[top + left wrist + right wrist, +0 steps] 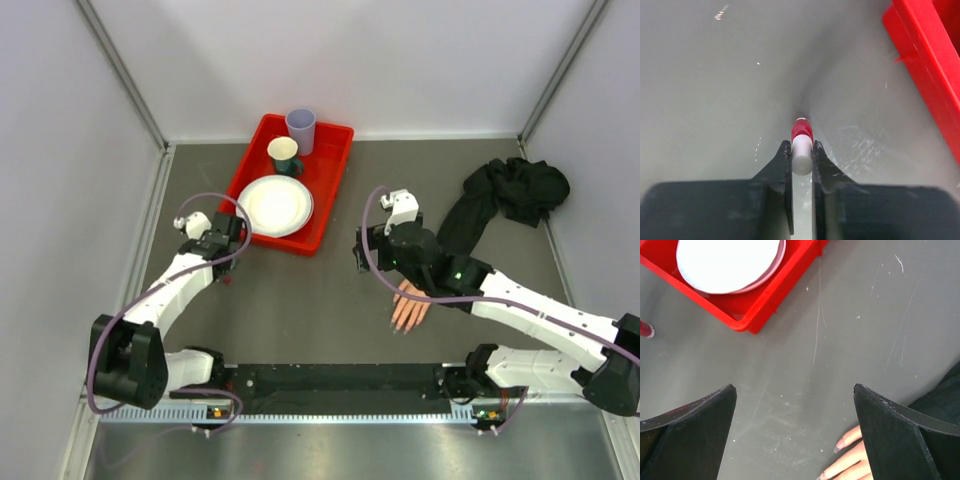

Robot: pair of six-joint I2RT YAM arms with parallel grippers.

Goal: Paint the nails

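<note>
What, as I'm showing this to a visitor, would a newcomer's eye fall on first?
The red tray at far left-centre, holding a white plate and two cups. Next, the mannequin hand lying toward the near right, its black sleeve trailing to the far right. The left hand is shut on a small bottle beside the tray.

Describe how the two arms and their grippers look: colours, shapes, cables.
Both the left arm and right arm have white shells with black joints. A mauve-grey cable loops along each. The left gripper and right gripper carry matte black, wedge-shaped jaws. A small green light glows on the right arm.
</note>
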